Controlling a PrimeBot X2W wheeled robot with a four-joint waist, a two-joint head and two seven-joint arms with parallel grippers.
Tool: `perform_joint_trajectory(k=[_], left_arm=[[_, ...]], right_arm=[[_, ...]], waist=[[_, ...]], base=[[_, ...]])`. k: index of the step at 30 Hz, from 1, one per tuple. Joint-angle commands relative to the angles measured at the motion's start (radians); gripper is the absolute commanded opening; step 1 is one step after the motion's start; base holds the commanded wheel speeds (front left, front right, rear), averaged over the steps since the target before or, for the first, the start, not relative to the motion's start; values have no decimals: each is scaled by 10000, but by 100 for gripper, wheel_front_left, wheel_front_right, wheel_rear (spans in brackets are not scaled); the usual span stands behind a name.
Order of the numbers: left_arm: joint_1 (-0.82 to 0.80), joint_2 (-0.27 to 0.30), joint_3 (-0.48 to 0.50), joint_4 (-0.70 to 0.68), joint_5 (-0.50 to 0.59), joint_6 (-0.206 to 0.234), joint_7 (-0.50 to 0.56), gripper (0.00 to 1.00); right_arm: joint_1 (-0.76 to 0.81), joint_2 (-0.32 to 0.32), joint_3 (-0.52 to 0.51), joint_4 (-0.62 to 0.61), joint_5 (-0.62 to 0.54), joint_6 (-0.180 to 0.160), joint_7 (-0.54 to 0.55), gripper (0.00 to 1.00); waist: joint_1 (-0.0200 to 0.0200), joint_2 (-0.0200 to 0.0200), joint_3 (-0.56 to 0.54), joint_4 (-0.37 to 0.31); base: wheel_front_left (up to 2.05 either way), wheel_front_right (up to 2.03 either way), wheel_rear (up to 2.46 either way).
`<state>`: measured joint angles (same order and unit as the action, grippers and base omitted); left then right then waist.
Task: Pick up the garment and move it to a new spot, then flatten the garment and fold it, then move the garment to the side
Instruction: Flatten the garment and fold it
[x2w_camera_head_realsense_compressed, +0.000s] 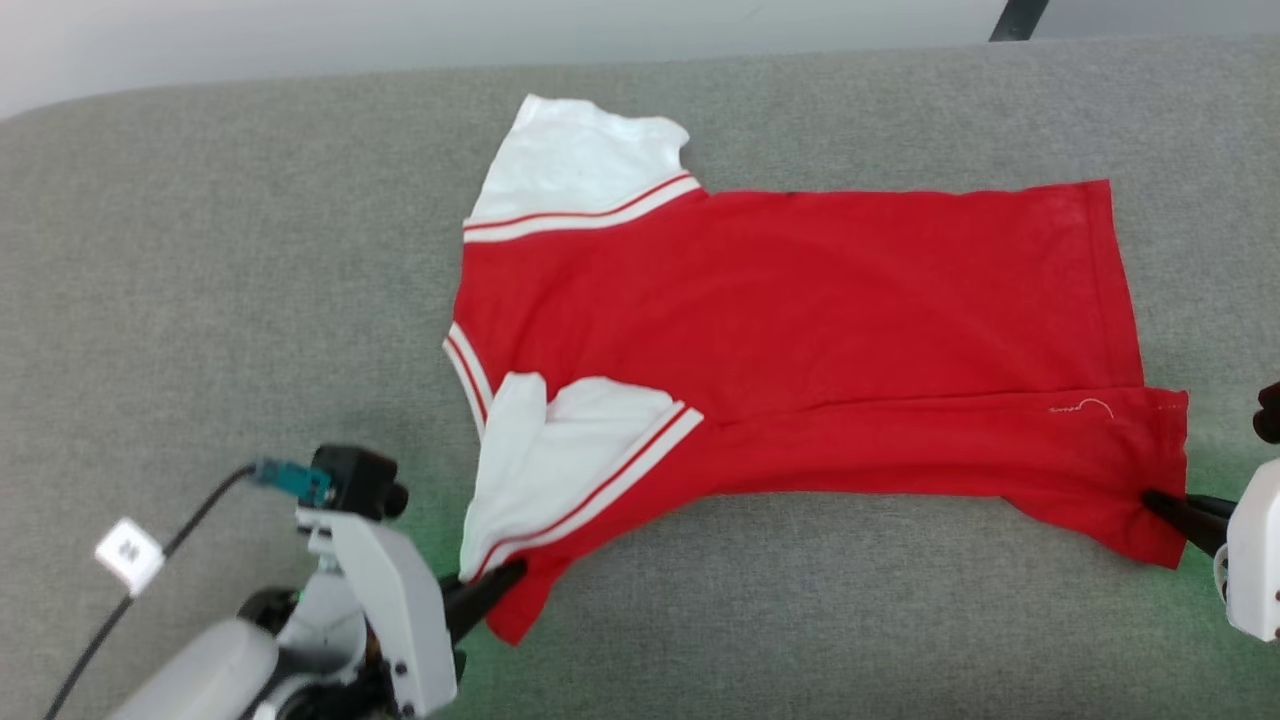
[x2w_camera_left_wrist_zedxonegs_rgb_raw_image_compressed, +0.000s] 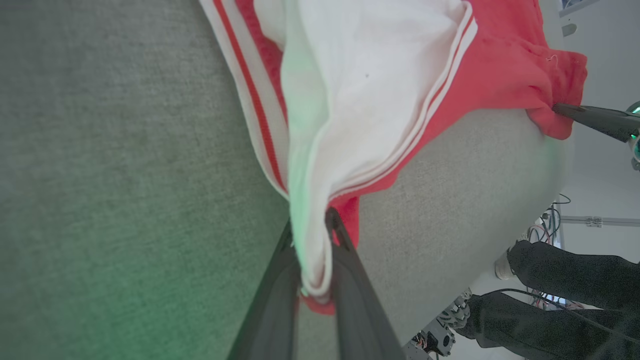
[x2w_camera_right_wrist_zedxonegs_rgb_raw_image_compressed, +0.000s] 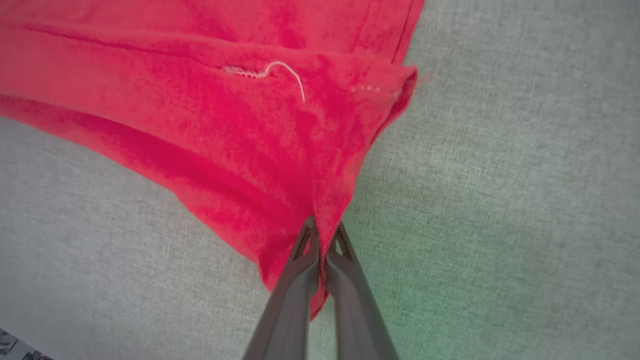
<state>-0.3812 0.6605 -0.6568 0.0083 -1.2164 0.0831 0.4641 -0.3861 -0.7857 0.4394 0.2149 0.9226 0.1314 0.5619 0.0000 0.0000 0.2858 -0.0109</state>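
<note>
1 garment (x2w_camera_head_realsense_compressed: 800, 300) stretching left-right on grey surface (x2w_camera_head_realsense_compressed: 200, 300), shoulders pointing left; left gripper (x2w_camera_head_realsense_compressed: 512, 573), right gripper (x2w_camera_head_realsense_compressed: 1155, 498) each clamping a near-edge corner.

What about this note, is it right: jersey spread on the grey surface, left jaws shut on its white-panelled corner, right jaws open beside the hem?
No: the right jaws are shut on the hem corner of the jersey, as the right wrist view shows. The rest stands.
</note>
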Motion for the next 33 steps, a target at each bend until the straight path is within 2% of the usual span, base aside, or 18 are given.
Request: perform_joint_trajectory(k=[1,7,9,10,11,12,13,18,22,25,27,33], left_arm=[[349,124,42,-283,-57,167,-120,0],[1189,347,247,-1208,-114,691,-550,0],[1279,371,310,-1345,-125,758,-666,4],[1306,366,389,-1401,-137,777,-763,25],[1347,372,458,-1453,-145,810,-864,44],[1393,374,519,-1519,-136,824,-961,78],[1444,368,609,-1586,-147,820,-1088,100],[1788,270,1126,-1877,13,883,-2151,100],[2003,-39,1533,-1718,270,903,-3321,100],[1882,-257,1728,-1238,907,1044,-4310,100],[1741,-590,1841,-915,1118,975,-4929,100],[846,-1081,2214,193,2157,932,-6661,100]], right_arm=[[215,-35,-140,-149,1,-18,17,0],[614,149,-613,-552,-117,-18,-88,0],[702,229,-756,-617,-203,-18,-211,21],[726,266,-845,-652,-262,-18,-320,38],[731,319,-982,-653,-317,-18,-441,67],[749,348,-1119,-671,-395,-18,-561,100],[787,390,-1246,-716,-439,-18,-695,100],[1020,685,-1894,-1028,-726,-18,-1637,100],[1144,1094,-2263,-1314,-1254,-18,-2789,100],[1170,1635,-2526,-1304,-1870,-18,-3999,100],[1183,2045,-2692,-1196,-2269,-18,-4784,100],[904,3336,-3393,-775,-3468,-18,-6889,100]], waist=[[0,0,14,-69],[0,0,-22,-106],[0,0,-42,-82],[0,0,-54,-63],[0,0,-68,-47],[0,0,-82,-25],[0,0,-99,-5],[0,0,-167,67],[0,0,-182,153],[0,0,-185,224],[0,0,-173,264],[0,0,8,184]], base=[[0,0,0],[0,0,0],[0,0,0],[0,0,0],[0,0,0],[0,0,0],[0,0,0],[0,0,0],[0,0,0],[0,0,0],[0,0,0],[0,0,0]])
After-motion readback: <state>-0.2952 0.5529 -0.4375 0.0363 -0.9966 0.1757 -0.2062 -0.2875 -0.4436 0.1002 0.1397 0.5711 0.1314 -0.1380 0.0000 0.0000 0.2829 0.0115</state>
